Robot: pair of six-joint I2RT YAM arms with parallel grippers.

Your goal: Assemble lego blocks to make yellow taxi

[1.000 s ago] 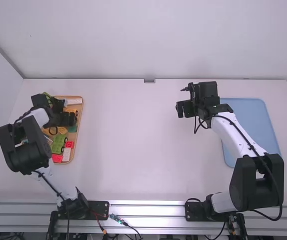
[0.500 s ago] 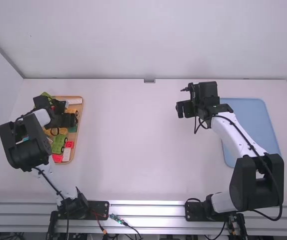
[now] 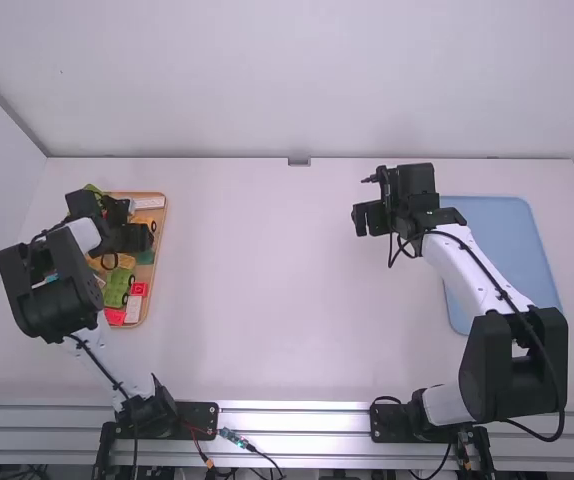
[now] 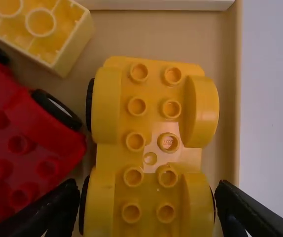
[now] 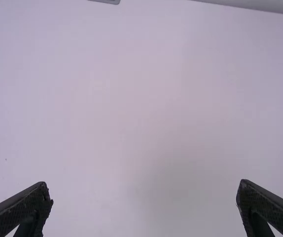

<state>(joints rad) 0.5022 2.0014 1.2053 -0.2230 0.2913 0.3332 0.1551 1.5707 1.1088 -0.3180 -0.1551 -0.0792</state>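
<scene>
Left wrist view: the left gripper [image 4: 147, 184] has its jaws parted astride one end of the yellow car base [image 4: 151, 126], close by the wheels. The base lies in the tray [image 4: 234, 98], its long axis running square to the jaws' closing line. That gripper is plainly nearer; the right gripper [image 5: 141, 186], jaws spread and empty, is well apart.

Bright toy-block colours against a plain white table [image 3: 277, 290].
A golden-yellow car base [image 4: 150, 148] has paired rows of round studs in the same yellow; beside it sits a red studded base [image 4: 30, 158] with a black wheel [image 4: 57, 109]. The block [image 4: 65, 32] is paler yellow, the wooden tray [image 4: 226, 59] tan, the flat panel [image 3: 497, 245] solid light blue.
</scene>
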